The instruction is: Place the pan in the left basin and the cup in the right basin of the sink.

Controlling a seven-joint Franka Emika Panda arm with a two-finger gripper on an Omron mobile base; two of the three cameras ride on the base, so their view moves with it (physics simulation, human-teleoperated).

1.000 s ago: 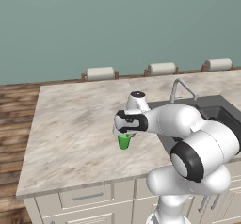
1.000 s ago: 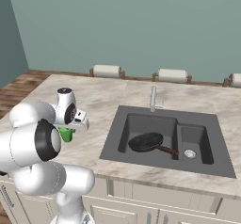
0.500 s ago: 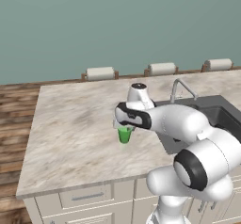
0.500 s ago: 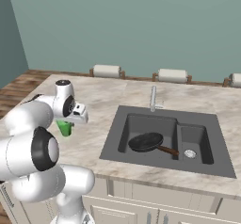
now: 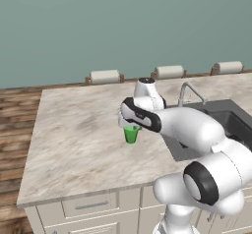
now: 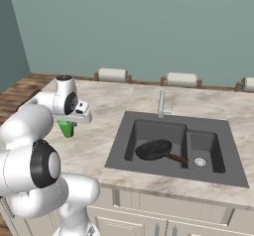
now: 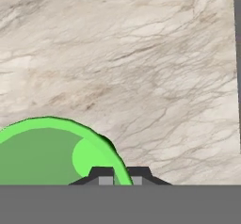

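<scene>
Close in, the gripper [image 7: 120, 177] has its two tips pinched together on the rim of the cup [image 7: 56, 152], one inside the green wall and one outside. That's a rim grip, and it looks thin, so a swing could tip it.

Pull back: the cup [image 5: 131, 133] hangs under the hand above the marble counter [image 5: 78, 139], and over the last second the arm has carried it almost straight up. It was lower a moment ago. So the pickup is done, and next is the carry.

Farther along, the pan [image 6: 155, 149] already lies in the left basin [image 6: 149, 133], its handle reaching toward the divider. The right basin [image 6: 203, 148] with its silver drain waits for the cup, well apart from it yet. Behind stands the faucet [image 6: 161, 102].
</scene>
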